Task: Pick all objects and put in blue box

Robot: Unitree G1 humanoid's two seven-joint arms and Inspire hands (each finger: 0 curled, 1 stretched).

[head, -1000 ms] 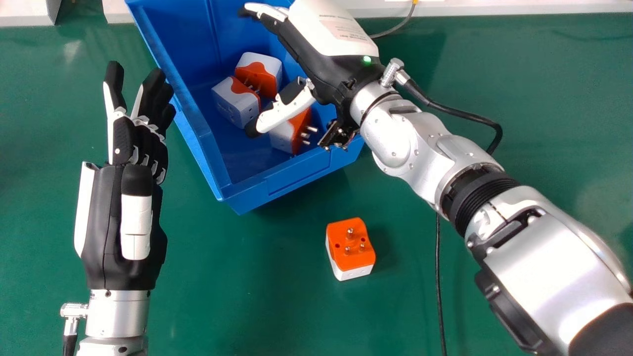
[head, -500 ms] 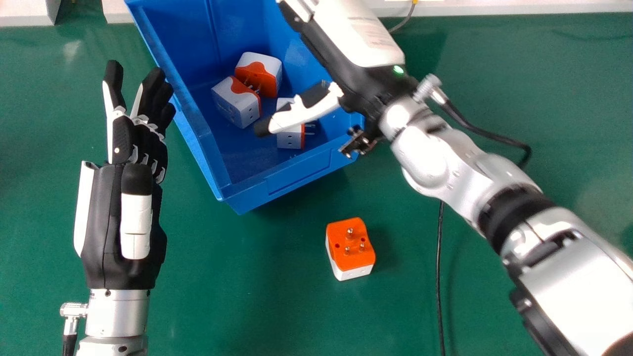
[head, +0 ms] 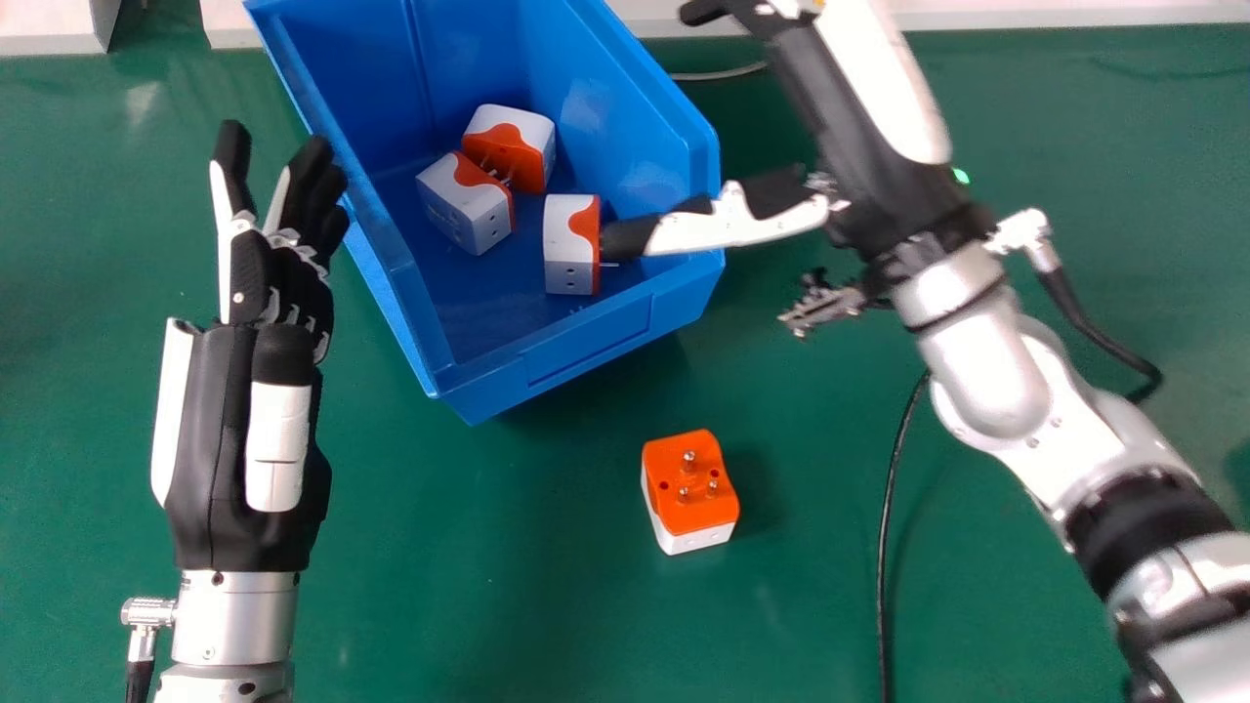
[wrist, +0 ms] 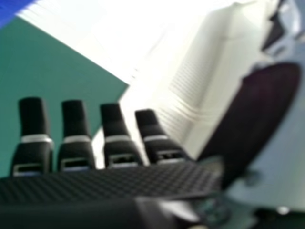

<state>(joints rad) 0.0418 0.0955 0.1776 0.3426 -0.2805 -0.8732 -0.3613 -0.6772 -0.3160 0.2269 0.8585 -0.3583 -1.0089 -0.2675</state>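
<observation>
At the left of the head view lies the left hand (head: 244, 420), its fingers (head: 232, 146) straight and slightly spread, beside the box's left wall. One blue box (head: 586, 351) stands on the green worktop (head: 439, 586) and contains three orange-and-white plugs: the left adapter (head: 464, 203) and the back adapter (head: 508, 146), close together with their prongs facing each other, then the right adapter (head: 571, 244), nearer the front wall. Further right, a fourth adapter (head: 688, 493) sits alone on the worktop, outside the box, prongs upward. At the right is the right hand (head: 859, 146), its thumb across the box's right wall, the tip by the right adapter; whether they touch cannot be told. Its fingers (wrist: 74, 119) are straight and apart, gripping nothing. One black cable (head: 884, 547) runs along the worktop beneath the right arm
</observation>
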